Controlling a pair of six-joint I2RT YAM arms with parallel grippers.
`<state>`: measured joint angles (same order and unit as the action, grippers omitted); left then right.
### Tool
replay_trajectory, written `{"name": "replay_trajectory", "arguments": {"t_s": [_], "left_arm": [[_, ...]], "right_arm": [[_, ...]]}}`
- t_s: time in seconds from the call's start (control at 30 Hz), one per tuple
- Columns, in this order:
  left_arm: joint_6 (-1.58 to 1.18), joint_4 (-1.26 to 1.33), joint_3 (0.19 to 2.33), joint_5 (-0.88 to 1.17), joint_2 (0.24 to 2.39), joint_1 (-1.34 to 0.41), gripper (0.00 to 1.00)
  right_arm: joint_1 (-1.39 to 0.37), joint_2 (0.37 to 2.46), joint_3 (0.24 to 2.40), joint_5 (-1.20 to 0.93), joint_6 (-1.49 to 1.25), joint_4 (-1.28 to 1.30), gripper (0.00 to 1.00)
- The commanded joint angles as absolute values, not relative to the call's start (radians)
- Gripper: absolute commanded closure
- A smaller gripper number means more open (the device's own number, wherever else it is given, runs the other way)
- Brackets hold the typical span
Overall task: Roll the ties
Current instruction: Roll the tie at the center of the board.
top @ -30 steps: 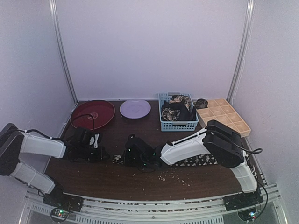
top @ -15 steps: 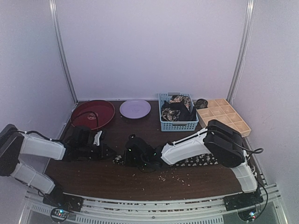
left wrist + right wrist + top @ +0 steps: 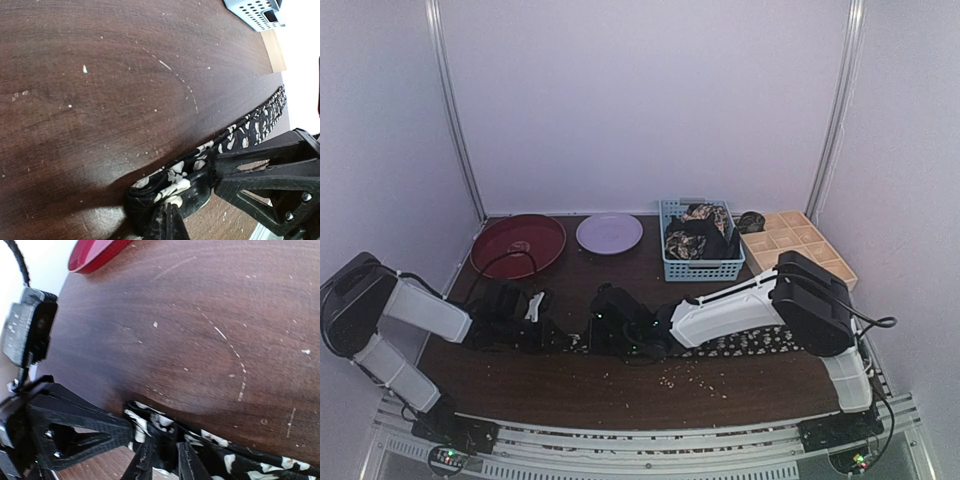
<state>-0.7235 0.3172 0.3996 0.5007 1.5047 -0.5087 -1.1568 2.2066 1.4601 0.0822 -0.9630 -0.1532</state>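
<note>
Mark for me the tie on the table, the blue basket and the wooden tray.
tie on the table [image 3: 752, 343], top external view, flat printed stretch near its right end.
blue basket [image 3: 703, 269], top external view, front mesh wall.
wooden tray [image 3: 790, 238], top external view, gridded compartments.

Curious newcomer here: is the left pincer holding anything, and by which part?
Yes: the left pincer, shut, pinches the tie at its end.

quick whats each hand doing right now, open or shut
Left hand: closed, pinching the end of the tie.
Right hand: slightly parted around the tie; whether it grips cannot be told.
</note>
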Motion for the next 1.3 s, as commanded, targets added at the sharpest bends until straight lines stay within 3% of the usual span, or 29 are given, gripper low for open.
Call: {"name": "replay_trajectory", "arguments": {"t_s": [0.0,0.27,0.47,0.6,0.87,1.03,1.27], "left_arm": [[-0.701,0.334,0.403,0.483,1.524,-0.508,1.0],[-0.709,0.271,0.422,0.455,1.497,-0.509,0.97],[-0.694,0.06,0.464,0.225,1.395,-0.505,0.89],[-0.696,0.011,0.46,0.152,1.397,-0.496,0.9],[-0.688,0.124,0.45,0.281,1.518,-0.495,1.0],[-0.711,0.205,0.436,0.388,1.551,-0.496,1.0],[-0.754,0.143,0.412,0.316,1.49,-0.494,1.0]], "right_arm": [[-1.155,2.22,1.483,0.073,-0.944,-0.103,0.8],[-1.152,2.29,1.526,0.067,-0.934,-0.063,0.87],[-1.149,2.292,1.506,0.08,-0.939,-0.061,0.88],[-1.149,2.288,1.497,0.082,-0.939,-0.069,0.88],[-1.148,2.272,1.478,0.077,-0.94,-0.095,0.88],[-1.147,2.25,1.451,0.082,-0.94,-0.124,0.89],[-1.146,2.24,1.411,0.077,-0.947,-0.162,0.89]]}}
